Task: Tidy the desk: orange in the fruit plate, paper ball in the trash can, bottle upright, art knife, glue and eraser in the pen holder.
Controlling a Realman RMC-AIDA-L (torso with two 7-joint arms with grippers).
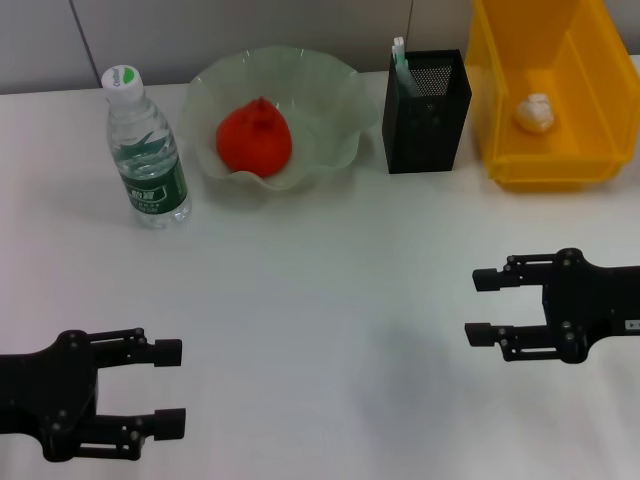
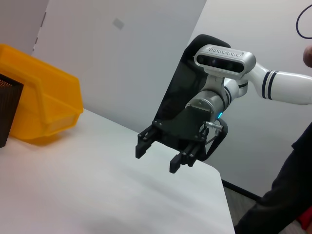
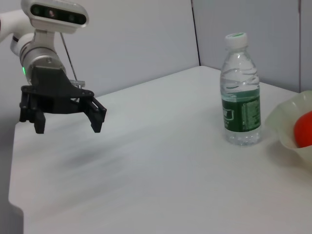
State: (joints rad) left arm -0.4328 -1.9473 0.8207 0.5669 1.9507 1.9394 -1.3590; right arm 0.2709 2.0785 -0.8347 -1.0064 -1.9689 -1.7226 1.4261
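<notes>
The orange (image 1: 255, 138) lies in the pale-green fruit plate (image 1: 335, 95) at the back. To its left the bottle (image 1: 148, 150) stands upright. The paper ball (image 1: 535, 112) rests inside the yellow trash can (image 1: 520, 165) at the back right. Between plate and can stands the black mesh pen holder (image 1: 425, 120), with a white and green tip (image 1: 400, 60) poking out of it. The art knife, glue and eraser are out of view as separate things. My left gripper (image 1: 183, 388) hangs open at the front left. My right gripper (image 1: 471, 307) is open at the right, holding nothing.
A pale wall (image 1: 250, 30) runs behind the desk. White desk surface (image 1: 320, 300) spreads between the grippers and the row of objects. The left wrist view shows the desk's corner edge (image 2: 219, 180) beside the right arm.
</notes>
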